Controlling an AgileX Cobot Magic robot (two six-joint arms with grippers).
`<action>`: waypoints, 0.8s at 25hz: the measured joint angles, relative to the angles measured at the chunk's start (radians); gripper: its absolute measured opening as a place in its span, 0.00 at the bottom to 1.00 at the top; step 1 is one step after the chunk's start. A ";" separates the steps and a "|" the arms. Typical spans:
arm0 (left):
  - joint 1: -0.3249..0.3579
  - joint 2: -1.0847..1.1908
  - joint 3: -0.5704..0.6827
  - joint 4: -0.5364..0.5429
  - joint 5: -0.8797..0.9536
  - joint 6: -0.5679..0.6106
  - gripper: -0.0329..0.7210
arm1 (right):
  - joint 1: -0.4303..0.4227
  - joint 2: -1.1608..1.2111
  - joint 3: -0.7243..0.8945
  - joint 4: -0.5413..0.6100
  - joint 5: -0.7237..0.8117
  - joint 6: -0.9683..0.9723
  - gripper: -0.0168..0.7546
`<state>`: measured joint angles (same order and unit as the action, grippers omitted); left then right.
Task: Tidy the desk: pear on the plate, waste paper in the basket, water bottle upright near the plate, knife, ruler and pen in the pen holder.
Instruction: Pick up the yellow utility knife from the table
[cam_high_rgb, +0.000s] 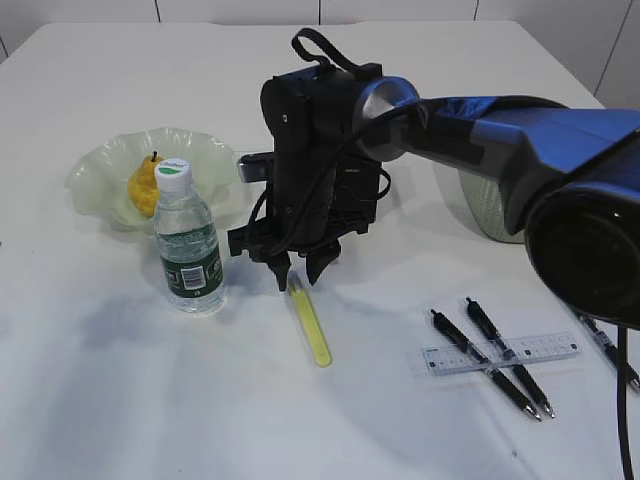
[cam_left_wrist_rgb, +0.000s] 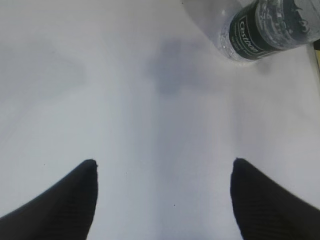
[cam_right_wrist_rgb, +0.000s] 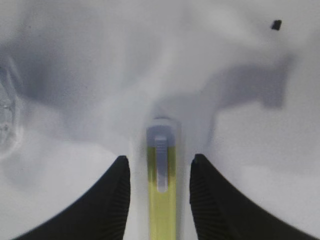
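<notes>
We see a big shiny blue arm (cam_high_rgb: 540, 140) with a round black end and a silver ring. Its black boxy wrist block (cam_high_rgb: 320, 150) has black cables and a loop strap on top. The black pincer (cam_high_rgb: 300, 268) has two pointed fingers (cam_right_wrist_rgb: 220, 205) with ribbed insides.

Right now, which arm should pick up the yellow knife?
The right. Its pincer is open and already straddles the knife, one finger on each side. The left pincer hangs open over bare desk, with only the bottle nearby.
</notes>
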<state>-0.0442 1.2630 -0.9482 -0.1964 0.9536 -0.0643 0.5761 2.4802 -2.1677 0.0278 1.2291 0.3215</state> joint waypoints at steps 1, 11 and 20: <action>0.000 0.000 0.000 0.000 0.000 0.000 0.83 | 0.000 0.000 0.000 -0.002 0.000 0.000 0.41; 0.000 0.000 0.000 0.000 0.000 0.000 0.83 | 0.000 0.015 0.000 -0.004 0.000 0.000 0.41; 0.000 0.000 0.000 0.000 -0.004 0.000 0.83 | 0.000 0.022 0.000 -0.004 -0.002 0.000 0.37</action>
<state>-0.0442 1.2630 -0.9482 -0.1964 0.9494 -0.0643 0.5761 2.5024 -2.1677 0.0233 1.2269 0.3212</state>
